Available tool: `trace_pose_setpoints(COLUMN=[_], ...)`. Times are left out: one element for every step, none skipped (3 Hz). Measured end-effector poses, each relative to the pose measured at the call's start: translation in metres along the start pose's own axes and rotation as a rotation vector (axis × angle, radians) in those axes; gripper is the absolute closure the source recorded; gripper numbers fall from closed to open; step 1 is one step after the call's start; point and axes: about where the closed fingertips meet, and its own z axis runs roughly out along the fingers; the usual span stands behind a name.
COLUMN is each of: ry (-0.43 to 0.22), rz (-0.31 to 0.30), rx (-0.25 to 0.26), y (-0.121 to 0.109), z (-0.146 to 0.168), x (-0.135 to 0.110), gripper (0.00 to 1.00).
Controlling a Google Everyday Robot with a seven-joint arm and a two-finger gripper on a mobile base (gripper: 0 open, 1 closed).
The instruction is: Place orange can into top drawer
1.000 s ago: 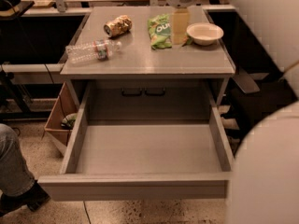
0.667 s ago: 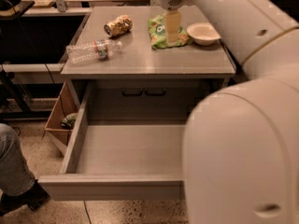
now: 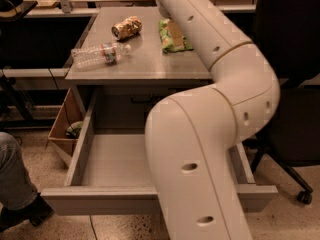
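The orange can (image 3: 126, 28) lies on its side on the far left part of the grey table top (image 3: 145, 59). The top drawer (image 3: 105, 200) is pulled out wide below the table, and the visible part of its floor is bare. My arm (image 3: 210, 134) rises from the lower right, bends, and reaches back over the table's right side. My gripper (image 3: 174, 33) shows only as a tan piece beside the forearm, over a green bag, about a hand's width right of the can and not touching it.
A clear plastic bottle (image 3: 100, 54) lies on the table's left front. A green bag (image 3: 176, 43) lies right of the can. A cardboard box (image 3: 64, 129) stands left of the drawer. A person's leg (image 3: 15, 179) is at lower left, a black chair (image 3: 295, 109) at right.
My arm has swung further across the view and now hides the white bowl and the drawer's right half. The can, the bottle and the drawer have not moved.
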Motion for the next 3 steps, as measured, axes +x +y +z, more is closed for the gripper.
trace_pose_setpoints(ry=[0.003, 0.005, 0.017], rz=[0.006, 0.008, 0.037], rx=[0.004, 0.055, 0.191], y=[-0.002, -0.014, -0.043], z=[0.007, 0.001, -0.014], x=[0.001, -0.002, -0.015], gripper=[0.0, 0.0, 0.0])
